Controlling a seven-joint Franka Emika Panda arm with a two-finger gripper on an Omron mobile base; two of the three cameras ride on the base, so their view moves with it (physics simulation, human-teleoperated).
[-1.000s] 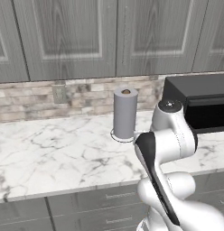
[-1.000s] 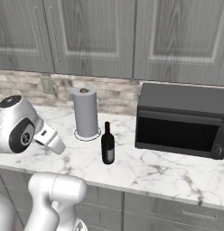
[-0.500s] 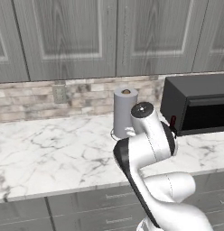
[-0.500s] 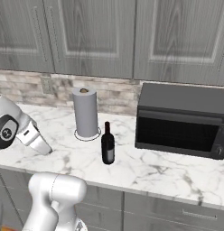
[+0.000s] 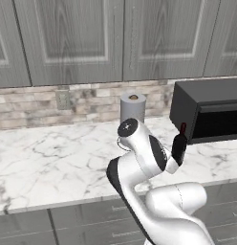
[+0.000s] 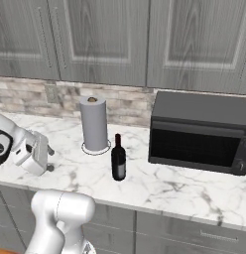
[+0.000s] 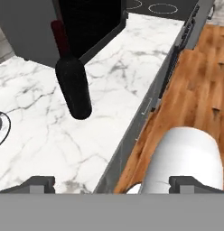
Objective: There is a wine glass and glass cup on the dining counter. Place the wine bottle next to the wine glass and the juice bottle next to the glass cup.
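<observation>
The wine bottle (image 6: 118,158), dark with a red neck, stands upright on the marble worktop (image 6: 159,186) between the paper-towel roll and the microwave. In the left base view the wine bottle (image 5: 179,144) peeks out from behind my arm. In the hand view the wine bottle (image 7: 73,86) lies ahead and to the left of my gripper (image 7: 114,185), well apart from it. The fingertips (image 7: 39,182) are spread wide with nothing between them. My gripper (image 6: 50,158) hovers at the worktop's front left, left of the bottle. The juice bottle, wine glass, glass cup and dining counter are out of view.
A grey paper-towel roll (image 6: 94,124) stands by the brick backsplash. A black microwave (image 6: 199,133) sits to the right of the bottle. Grey wall cabinets (image 6: 125,39) hang above. The worktop's front edge drops to a wooden floor (image 7: 195,90).
My arm has swung to the left, carrying the hand left along the worktop's front; in the left base view this has uncovered the wine bottle. The bottle has not moved.
</observation>
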